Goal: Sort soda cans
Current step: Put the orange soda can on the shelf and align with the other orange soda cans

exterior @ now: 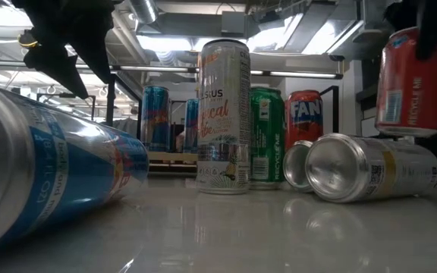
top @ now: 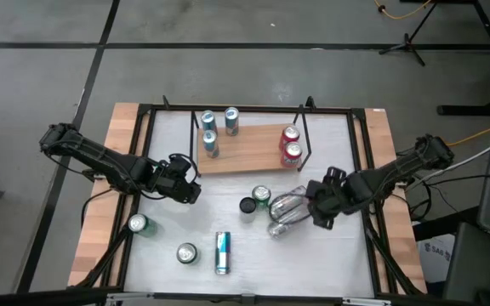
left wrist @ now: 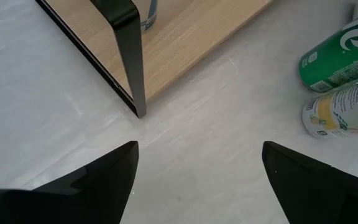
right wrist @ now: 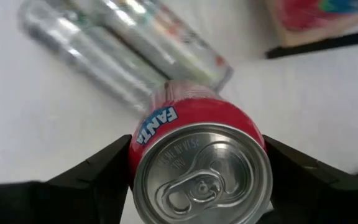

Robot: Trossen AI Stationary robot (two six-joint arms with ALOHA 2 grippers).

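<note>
Soda cans, mid-sort. A red Fanta can (right wrist: 201, 158) sits gripped between the fingers of my right tool (right wrist: 197, 180), lifted off the worktop (top: 339, 263); in the low view it hangs at the right edge, clear of the surface. Below and just beyond it two silver cans (top: 286, 211) lie on their sides, close together.

Wooden board (top: 249, 149) at the back of the worktop, under a black frame: three blue-and-silver cans (top: 210, 132) standing at its left end, two red cans (top: 291, 144) standing at its right end. Judged: colour groups are forming there, and the can I hold belongs with the reds.

Step in hand, as I read it: carry phase, grip made, placement not yet done. Next move calls for travel toward the board's right end, clearing the frame's upright, then lowering the can upright just beside the two reds without knocking them.

Left tool (top: 179, 180): fingers spread wide, holding nothing, touching nothing, hovering over bare worktop near the board's left corner.

Unsorted: a green can (top: 261, 196) and a black-topped pale can (top: 247, 206) standing near mid-worktop, another green can (top: 137, 224) at the front left, a pale can (top: 186, 252) upright beside a blue can (top: 222, 252) lying down.
</note>
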